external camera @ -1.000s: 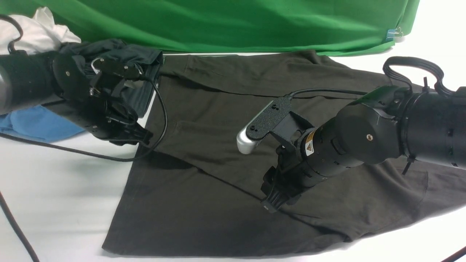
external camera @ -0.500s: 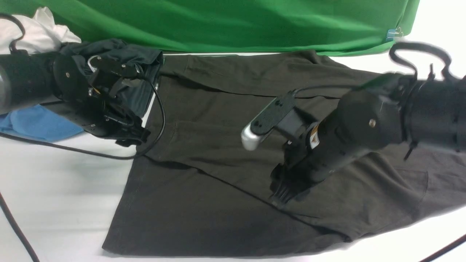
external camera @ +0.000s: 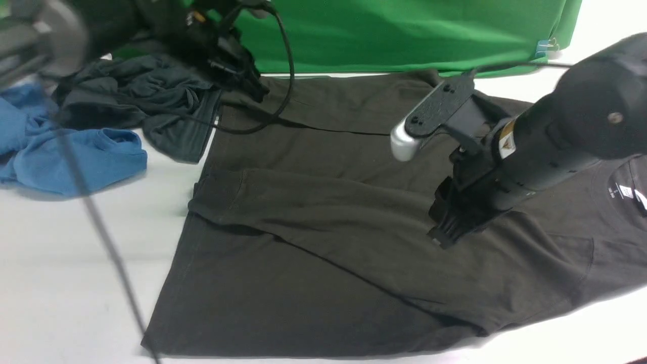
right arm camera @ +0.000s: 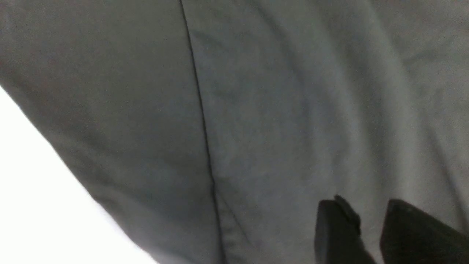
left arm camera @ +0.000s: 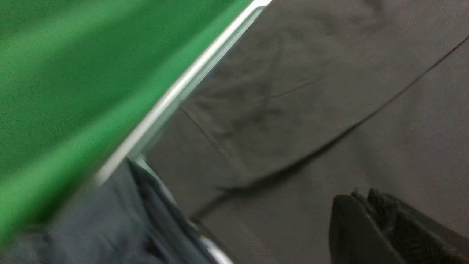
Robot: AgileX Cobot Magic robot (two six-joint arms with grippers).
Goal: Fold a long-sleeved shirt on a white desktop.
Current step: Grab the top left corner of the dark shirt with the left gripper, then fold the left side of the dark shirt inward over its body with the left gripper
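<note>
Right claw (right arm camera: 364, 209) slightly parted, empty, over shirt (external camera: 328, 227); left claw (left arm camera: 361, 196) blurred, state unclear. Risk: a pinch here likely catches sleeve (external camera: 303, 202) and body together, dragging the fold askew.

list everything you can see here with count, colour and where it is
white desktop: one, white, under everything
long-sleeved shirt: one, dark charcoal-olive, spread on it, a sleeve folded across its body
green backdrop: one, green, along the far edge
dark garment: one, greenish-black, crumpled beside the shirt's far left corner
blue garment: one, blue, crumpled at the left edge
left arm: one, black, raised at far left, blurred
right arm: one, black, over the shirt, right fingers slightly apart
</note>
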